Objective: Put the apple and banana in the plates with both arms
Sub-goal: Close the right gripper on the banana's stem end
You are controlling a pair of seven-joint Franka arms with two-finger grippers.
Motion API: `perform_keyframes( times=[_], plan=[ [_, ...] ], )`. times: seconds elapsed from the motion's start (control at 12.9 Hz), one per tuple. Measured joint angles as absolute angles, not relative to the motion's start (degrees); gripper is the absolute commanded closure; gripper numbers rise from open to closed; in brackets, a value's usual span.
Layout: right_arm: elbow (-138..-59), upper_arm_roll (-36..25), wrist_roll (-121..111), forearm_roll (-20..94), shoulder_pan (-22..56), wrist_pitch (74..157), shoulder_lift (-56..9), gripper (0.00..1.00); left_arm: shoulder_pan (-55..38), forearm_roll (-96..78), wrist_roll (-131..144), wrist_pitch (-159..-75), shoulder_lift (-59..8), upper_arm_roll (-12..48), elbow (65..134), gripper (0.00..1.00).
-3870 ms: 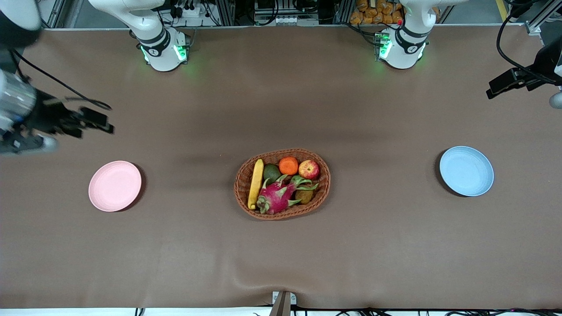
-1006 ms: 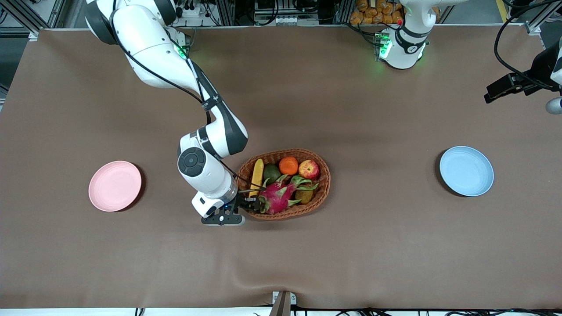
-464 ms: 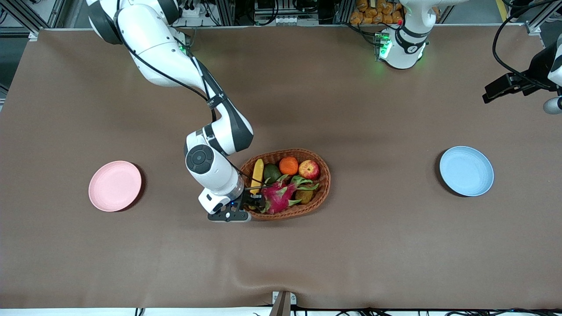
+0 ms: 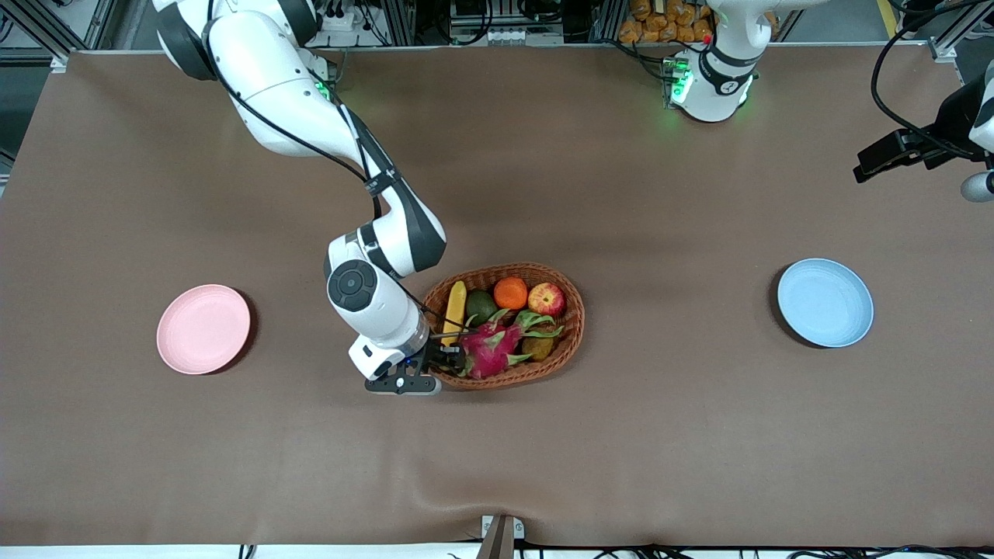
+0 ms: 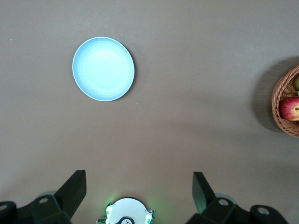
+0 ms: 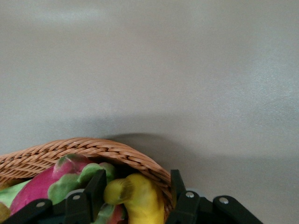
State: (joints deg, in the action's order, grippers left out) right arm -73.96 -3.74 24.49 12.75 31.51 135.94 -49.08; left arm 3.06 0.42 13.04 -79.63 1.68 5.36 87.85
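The setting is a robotics laboratory. Two white jointed arms (image 4: 311, 116) are mounted at the edge of a table (image 4: 497, 450) covered in plain brown sheeting. Aluminium framing (image 4: 404, 19), cabling and electronic equipment line the edge where the bases stand. Green indicator lights glow on a base (image 4: 703, 85).

You have two plates on the table, one pink (image 4: 203, 328) and one blue (image 4: 825, 303), and a single woven basket (image 4: 573, 338). In it you can count one banana (image 4: 454, 309), one apple (image 4: 547, 299), one orange (image 4: 510, 293), one dragon fruit (image 4: 489, 349), one green avocado-like fruit (image 4: 480, 306) and what may be one kiwi (image 4: 537, 346), partly hidden. Two arms, each with one gripper: right (image 4: 453, 359), left (image 5: 139, 186).
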Motion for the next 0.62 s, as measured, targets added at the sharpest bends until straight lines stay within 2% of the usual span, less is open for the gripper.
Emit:
perform_keyframes(
  times=[0.62],
  plan=[
    [-74.0, -3.7, 24.6, 12.8, 31.7, 135.9, -49.3, 0.43, 2.8, 0.3, 13.0, -79.6, 1.7, 5.6, 87.8, 0.00]
  ],
)
